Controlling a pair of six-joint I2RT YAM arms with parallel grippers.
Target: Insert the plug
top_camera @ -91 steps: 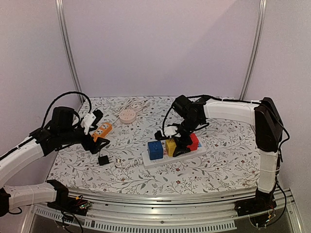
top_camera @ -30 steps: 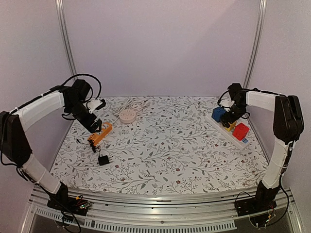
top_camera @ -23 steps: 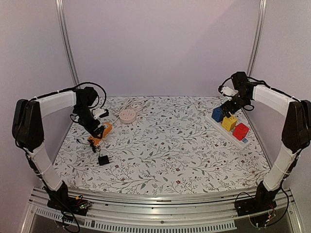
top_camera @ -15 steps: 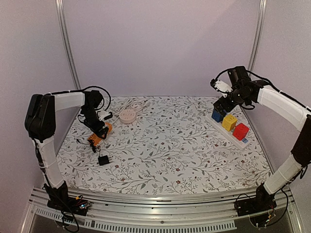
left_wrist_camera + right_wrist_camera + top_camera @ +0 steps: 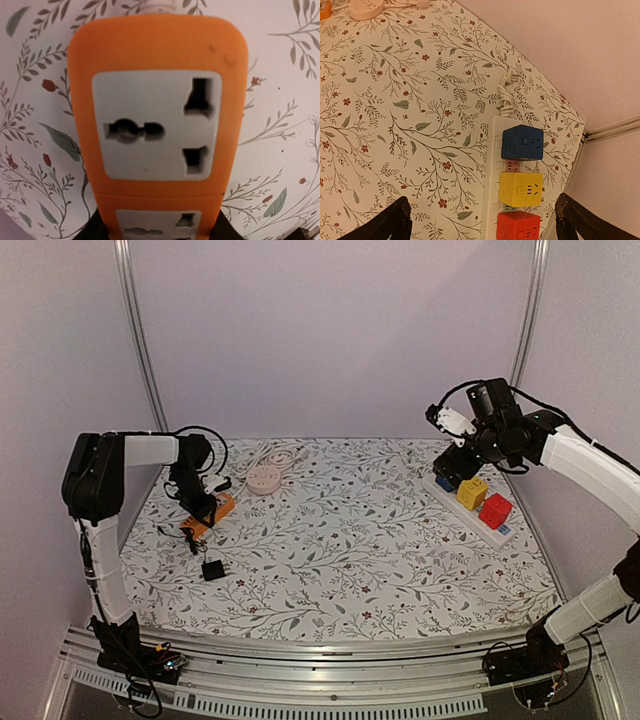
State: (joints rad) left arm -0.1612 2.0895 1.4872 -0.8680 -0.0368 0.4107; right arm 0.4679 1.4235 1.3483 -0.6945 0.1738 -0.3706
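orange power strip (image 5: 157, 125) clamped by left gripper (image 5: 157, 231) | right gripper (image 5: 482, 220) wide open over cube-socket strip (image 5: 494, 135) | black plug (image 5: 213, 569) loose nearby

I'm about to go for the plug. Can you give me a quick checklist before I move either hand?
1. Socket free on the orange power strip: ok, its top outlet is empty.
2. Plug in a hand: not ok, the black plug lies loose on the table.
3. Right hand open and empty: ok, its fingers are spread above the white strip.
4. Left hand gripping the orange strip: ok, its fingers are closed on the strip at the frame edge.
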